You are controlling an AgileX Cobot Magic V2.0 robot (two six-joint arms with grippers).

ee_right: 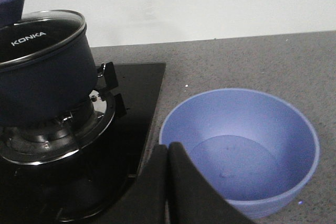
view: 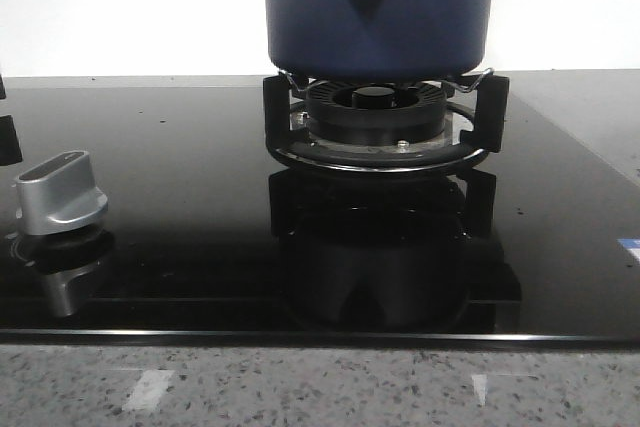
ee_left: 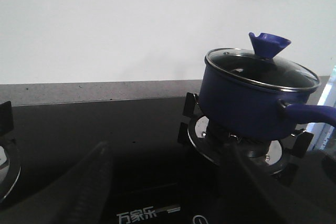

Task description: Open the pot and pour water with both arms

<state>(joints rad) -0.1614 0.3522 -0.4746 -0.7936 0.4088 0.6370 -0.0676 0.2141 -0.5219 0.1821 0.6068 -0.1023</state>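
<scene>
Nearest the front edge, left fingers (ee_left: 157,192) are spread and empty; right fingers (ee_right: 168,182) are pressed together, empty, above a blue bowl (ee_right: 294,129) off the tabletop's (view: 180,147) right edge. Beyond, the pot (ee_left: 247,103) sits lidded on the burner (view: 375,112), handle toward the front edge.

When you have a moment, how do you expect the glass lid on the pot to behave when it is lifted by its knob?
The lid looks rigid glass in a metal rim, so probably fragile if dropped. Its flared blue knob should resist slipping. It sits loosely on the pot, so it likely lifts freely.
</scene>
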